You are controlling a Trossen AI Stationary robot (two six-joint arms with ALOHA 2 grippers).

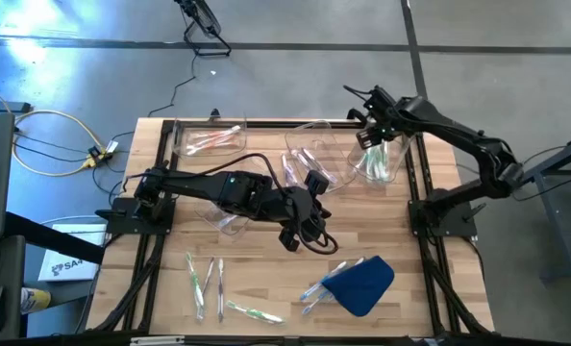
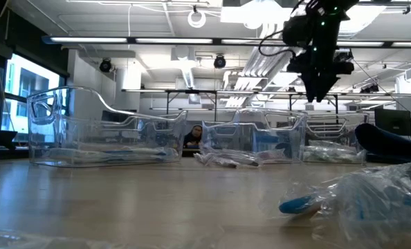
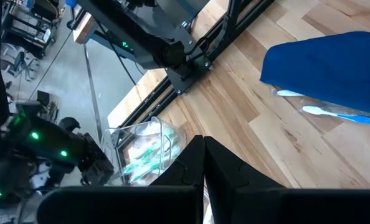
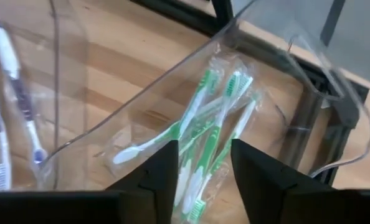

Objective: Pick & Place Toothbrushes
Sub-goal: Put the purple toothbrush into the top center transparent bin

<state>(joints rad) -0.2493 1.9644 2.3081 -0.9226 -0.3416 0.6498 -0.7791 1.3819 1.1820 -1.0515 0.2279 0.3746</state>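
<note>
Green toothbrushes (image 4: 205, 118) in clear wrappers lie on the floor of the far-right clear bin (image 1: 398, 154). My right gripper (image 4: 203, 163) hangs open just above them, pointing steeply down, with nothing between its fingers. In the high view it is over that bin (image 1: 370, 142). More toothbrushes (image 1: 205, 279) lie flat near the table's front left. Blue ones (image 1: 316, 290) lie by the blue cloth (image 1: 364, 282). My left gripper (image 1: 300, 234) waits shut over the table's middle and holds nothing (image 3: 203, 155).
Clear bins stand along the far edge: one with pink brushes (image 1: 209, 140) and a middle one (image 1: 310, 159). Another clear bin (image 1: 223, 217) lies under the left arm. Black rails (image 1: 423, 183) frame the table's sides. Bare wood shows between the loose brushes and the blue cloth.
</note>
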